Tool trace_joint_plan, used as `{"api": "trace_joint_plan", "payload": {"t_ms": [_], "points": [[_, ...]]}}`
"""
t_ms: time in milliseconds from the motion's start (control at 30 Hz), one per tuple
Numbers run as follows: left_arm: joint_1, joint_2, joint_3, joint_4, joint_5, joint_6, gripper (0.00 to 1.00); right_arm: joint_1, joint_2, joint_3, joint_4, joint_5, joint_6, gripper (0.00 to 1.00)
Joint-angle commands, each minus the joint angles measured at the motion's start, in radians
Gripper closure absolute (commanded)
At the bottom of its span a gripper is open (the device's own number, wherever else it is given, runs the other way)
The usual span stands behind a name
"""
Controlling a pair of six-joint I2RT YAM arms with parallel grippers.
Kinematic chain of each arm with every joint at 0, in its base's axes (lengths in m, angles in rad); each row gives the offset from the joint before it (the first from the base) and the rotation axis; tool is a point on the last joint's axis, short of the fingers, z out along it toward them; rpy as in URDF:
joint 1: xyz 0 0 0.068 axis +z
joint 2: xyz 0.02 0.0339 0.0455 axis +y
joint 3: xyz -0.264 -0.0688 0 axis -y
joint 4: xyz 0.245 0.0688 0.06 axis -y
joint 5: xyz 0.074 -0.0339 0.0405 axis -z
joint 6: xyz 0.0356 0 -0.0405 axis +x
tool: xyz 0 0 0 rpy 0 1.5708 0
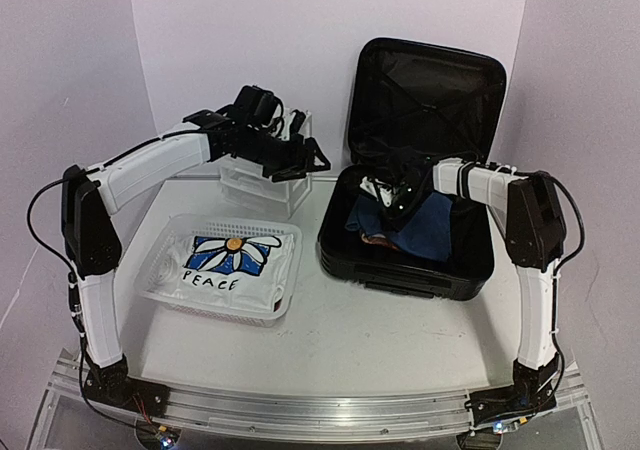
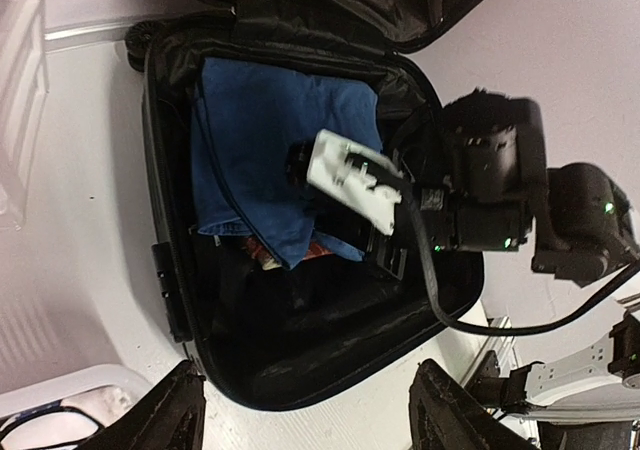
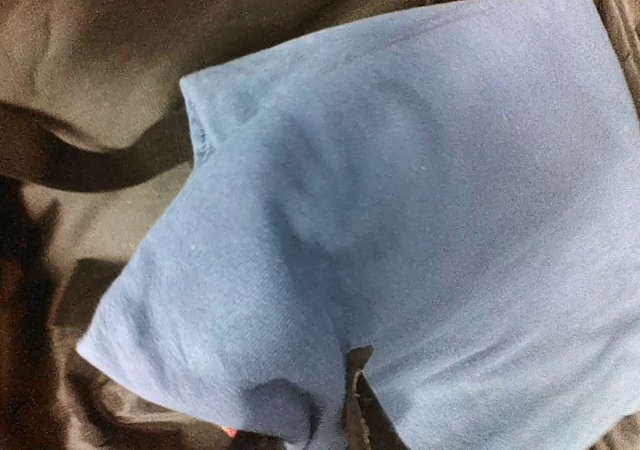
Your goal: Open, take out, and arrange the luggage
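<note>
My right pincer [image 1: 390,205], opening hidden, is on limp folded blue cloth [image 3: 420,220] in the black hard-shell suitcase [image 1: 400,272], near its middle; I'd pinch a fold. Left pincer [image 2: 310,410] wide.

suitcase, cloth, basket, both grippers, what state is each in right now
suitcase, open, lid upright
blue cloth, folded, inside suitcase
basket, holds a flower-print item
left gripper, open, empty
right gripper, down on the blue cloth, jaws unclear
</note>
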Motion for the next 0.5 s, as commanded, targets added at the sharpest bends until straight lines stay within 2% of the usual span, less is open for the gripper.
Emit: {"api": "trace_joint_plan", "payload": {"t_ms": [0,133,300,467], "points": [[-0.037,0.063,0.089,0.002,-0.015,-0.012,0.30,-0.046,-0.052,0.057,0.039,-0.164,0.095,0.92],[-0.048,0.145,0.172,0.002,0.013,-0.063,0.31,-0.078,-0.044,0.070,0.038,-0.208,0.134,1.00],[-0.062,0.280,0.303,0.001,0.009,-0.145,0.31,-0.100,-0.037,0.096,0.029,-0.293,0.144,1.00],[-0.063,0.365,0.374,0.003,-0.041,-0.311,0.31,-0.141,-0.038,0.095,0.024,-0.380,0.165,1.00]]}}
